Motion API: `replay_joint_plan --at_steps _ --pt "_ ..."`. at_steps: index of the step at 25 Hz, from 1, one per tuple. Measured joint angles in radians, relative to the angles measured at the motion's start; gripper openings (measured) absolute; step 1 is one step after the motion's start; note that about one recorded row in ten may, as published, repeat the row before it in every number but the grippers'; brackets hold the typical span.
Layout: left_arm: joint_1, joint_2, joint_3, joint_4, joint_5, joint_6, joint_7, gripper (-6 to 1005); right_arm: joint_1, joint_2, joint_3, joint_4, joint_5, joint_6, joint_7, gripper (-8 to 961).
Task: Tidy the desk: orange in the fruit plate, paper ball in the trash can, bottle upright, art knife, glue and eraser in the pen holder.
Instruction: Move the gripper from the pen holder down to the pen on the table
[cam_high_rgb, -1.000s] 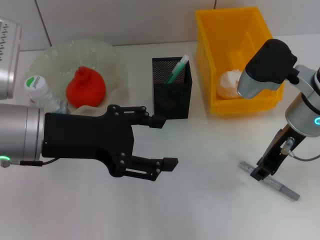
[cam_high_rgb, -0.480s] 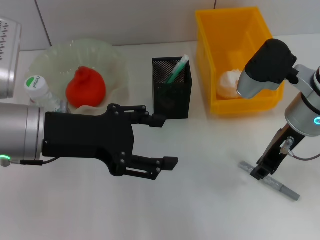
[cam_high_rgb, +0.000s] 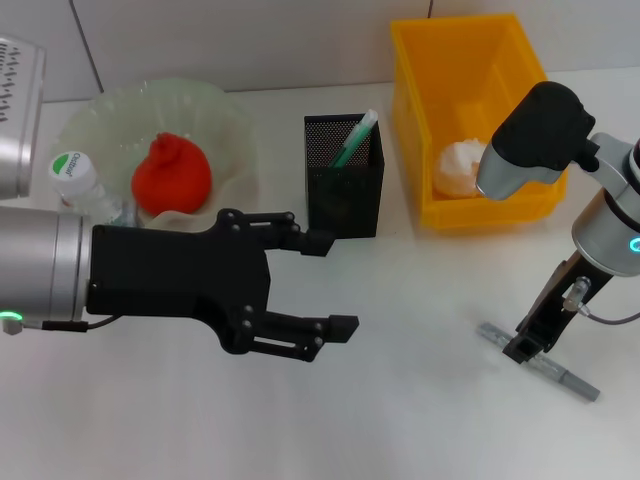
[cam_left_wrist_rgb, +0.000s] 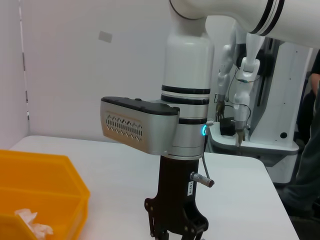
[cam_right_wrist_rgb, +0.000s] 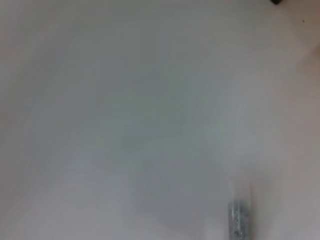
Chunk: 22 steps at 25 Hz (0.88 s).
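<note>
At far left the bottle is seen standing with its green-labelled cap up, just beside the fruit plate. The orange is lying in the plate. The left claw is held above the tabletop in front of the plate, fingers spread apart, nothing between them.

In the middle the black mesh pen holder is seen, with one green item sticking out of it; which item it is cannot be told. To its right the paper ball is lying inside the yellow trash can.

At right the art knife is lying flat on the tabletop, a thin grey strip. The right claw is set down over the knife near its left end; whether the fingers are closed on it cannot be told, and the right wrist view shows only a blurred grey end of the knife.

The knife is judged light, stiff and narrow, likely slippery, and low against the tabletop, so a pinch across its width near the middle of the handle is suggested, fingertips down to the surface. A blade end may be exposed and is best avoided.
</note>
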Motion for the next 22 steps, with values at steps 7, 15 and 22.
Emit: replay_joint_plan --at_steps 7,15,22 --pt "0.000 0.000 0.006 0.000 0.000 0.000 0.000 845 0.000 0.000 0.000 0.013 0.000 0.007 0.000 304" --pt "0.000 0.000 0.007 0.000 0.000 0.001 0.000 845 0.001 0.000 -0.002 0.014 0.000 0.011 0.000 300" --pt "0.000 0.000 0.007 0.000 0.000 0.002 0.000 845 0.003 0.000 -0.006 0.030 -0.001 0.015 0.000 296"
